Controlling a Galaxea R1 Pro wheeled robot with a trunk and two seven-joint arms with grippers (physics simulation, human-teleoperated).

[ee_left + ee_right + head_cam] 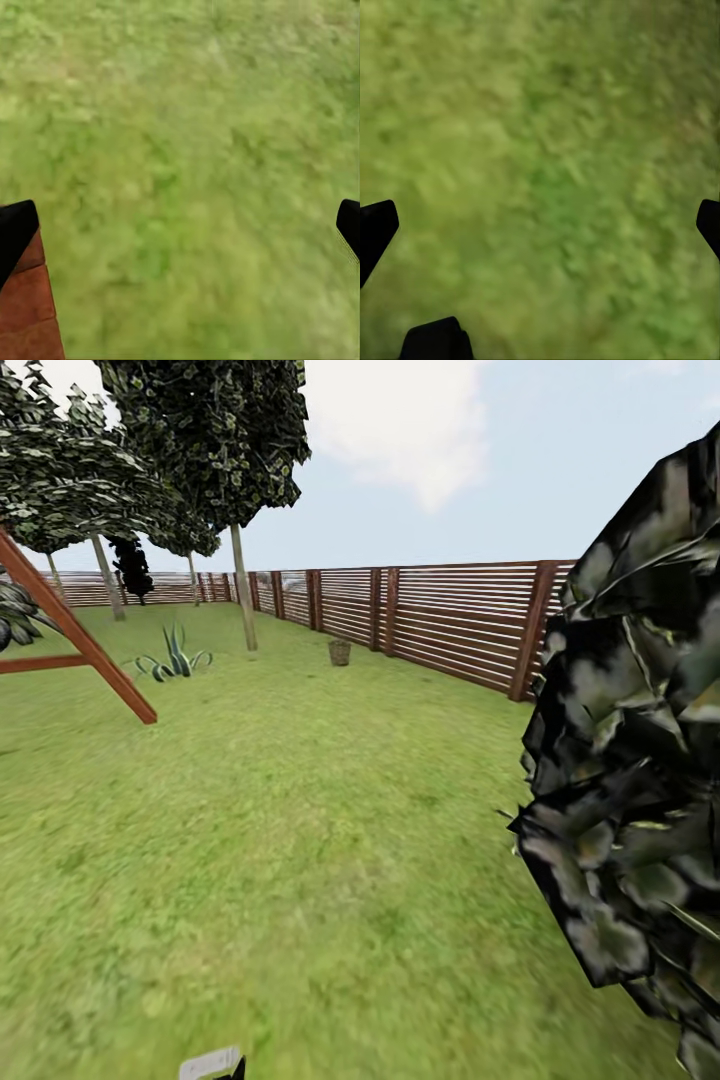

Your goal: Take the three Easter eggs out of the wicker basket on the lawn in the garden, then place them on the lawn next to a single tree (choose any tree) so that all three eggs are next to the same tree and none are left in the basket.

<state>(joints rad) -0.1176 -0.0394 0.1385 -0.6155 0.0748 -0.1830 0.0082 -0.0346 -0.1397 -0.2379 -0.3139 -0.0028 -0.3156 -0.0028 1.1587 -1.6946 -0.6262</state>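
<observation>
Wicker basket (340, 652) stands far off by the lawn's (300, 840) fence edge, near a tree (244, 590) | left gripper (180, 232), right gripper (540, 232): jaws spread, empty, unneeded while travelling.

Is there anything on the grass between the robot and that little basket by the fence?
Nothing visible: open lawn runs up to the wicker basket. The spiky plant and red wooden frame stand left, dark foliage right.

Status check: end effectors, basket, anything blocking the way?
Both end effectors, left and right, open and empty over the lawn. Wicker basket far ahead by the fence. Dark leafy bush close on the right.
</observation>
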